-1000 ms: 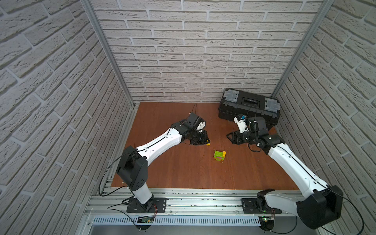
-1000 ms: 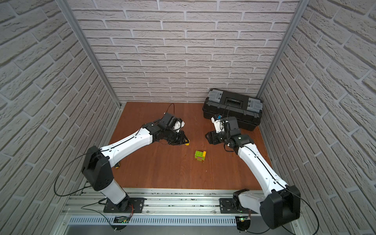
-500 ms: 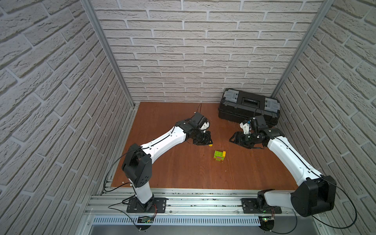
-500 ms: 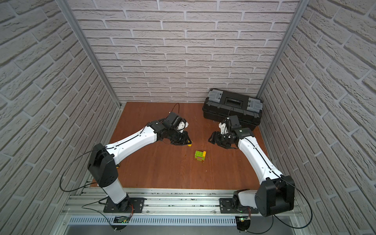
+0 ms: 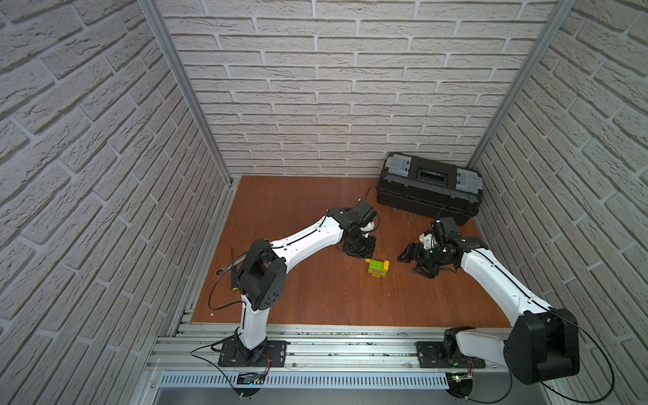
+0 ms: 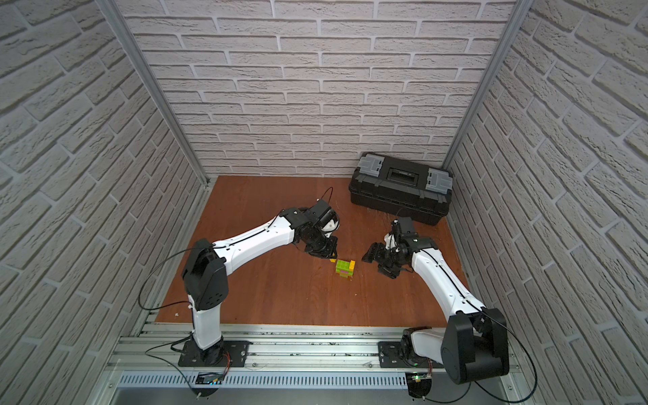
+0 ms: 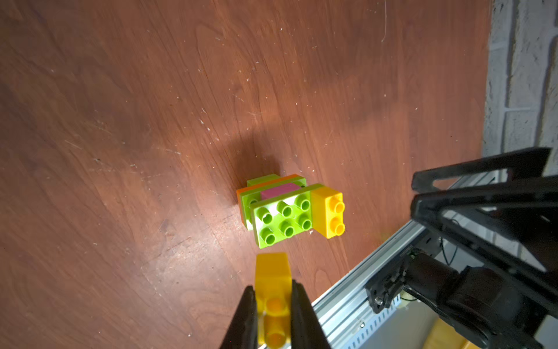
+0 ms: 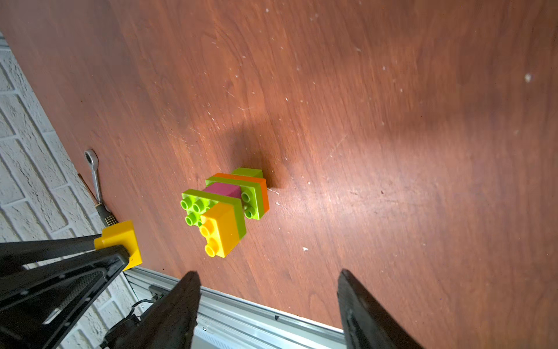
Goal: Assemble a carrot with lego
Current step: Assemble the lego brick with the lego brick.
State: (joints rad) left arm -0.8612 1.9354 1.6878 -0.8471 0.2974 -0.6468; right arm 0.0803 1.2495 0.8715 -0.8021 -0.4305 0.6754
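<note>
- Gripping a yellow brick (image 7: 272,272), your left gripper (image 7: 273,291) is just beside the carrot (image 7: 283,211) on the desk (image 7: 120,121)
- Your right gripper (image 8: 268,273) stands released, near the carrot

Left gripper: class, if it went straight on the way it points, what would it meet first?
Probably the carrot: the yellow brick held in the left gripper would hit its green studded face, though depth is unclear.

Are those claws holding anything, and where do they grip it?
The left gripper pinches a yellow brick by its two opposite side faces. The right gripper is open and empty.
</note>
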